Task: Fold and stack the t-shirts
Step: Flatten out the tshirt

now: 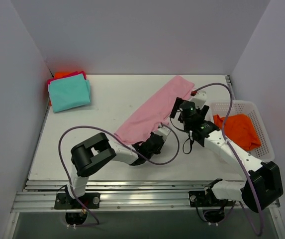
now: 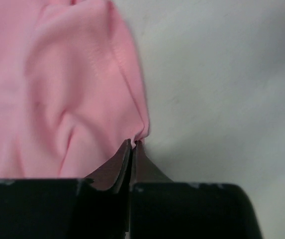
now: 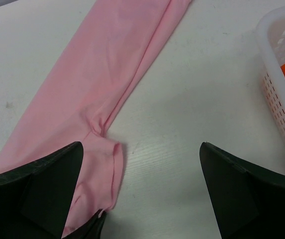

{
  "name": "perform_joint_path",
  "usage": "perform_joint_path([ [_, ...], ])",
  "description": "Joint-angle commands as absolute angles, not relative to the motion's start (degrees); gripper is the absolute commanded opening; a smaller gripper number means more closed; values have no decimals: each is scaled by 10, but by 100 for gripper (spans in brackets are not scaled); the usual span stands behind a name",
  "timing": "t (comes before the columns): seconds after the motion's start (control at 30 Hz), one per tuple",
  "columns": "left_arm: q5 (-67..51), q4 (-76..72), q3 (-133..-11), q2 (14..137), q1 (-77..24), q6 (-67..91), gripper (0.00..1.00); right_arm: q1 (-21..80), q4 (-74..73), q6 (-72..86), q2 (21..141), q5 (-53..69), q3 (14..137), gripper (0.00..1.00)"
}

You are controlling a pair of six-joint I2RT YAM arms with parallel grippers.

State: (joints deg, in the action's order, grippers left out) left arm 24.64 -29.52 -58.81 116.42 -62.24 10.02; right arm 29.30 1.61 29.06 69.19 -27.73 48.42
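Left hand (image 2: pixel 134 143) clamps the pink t-shirt (image 2: pixel 57 89) edge; right hand (image 3: pixel 141 147) stands spread wide above table (image 3: pixel 192 94) alongside.

You have lots of bare tabletop (image 1: pixel 107 107) on the left. The pink shirt (image 1: pixel 154 109) lies across the middle, and the white basket (image 1: pixel 263 130) blocks the right edge.

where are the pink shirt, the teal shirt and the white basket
pink shirt (image 1: pixel 154 112), top view, middle of the long folded strip
teal shirt (image 1: pixel 70 93), top view, centre of its folded top face
white basket (image 3: pixel 281 102), right wrist view, on its mesh side wall
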Motion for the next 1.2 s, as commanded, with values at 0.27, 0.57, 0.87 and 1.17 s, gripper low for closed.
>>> perform_joint_path([
  [0.27, 407, -149, -362, 783, -615, 289, 2, 223, 56, 298, 957, -286, 705, 98],
  [0.57, 512, -11, -302, 585, -545, 366, 2, 163, -21, 273, 1175, -302, 945, 96],
  [0.87, 487, -66, -389, 665, -460, 302, 2, 125, 25, 293, 1236, -244, 956, 98],
  [1.17, 418, -153, -501, 780, -388, 232, 2, 125, 59, 359, 1160, -250, 816, 98],
])
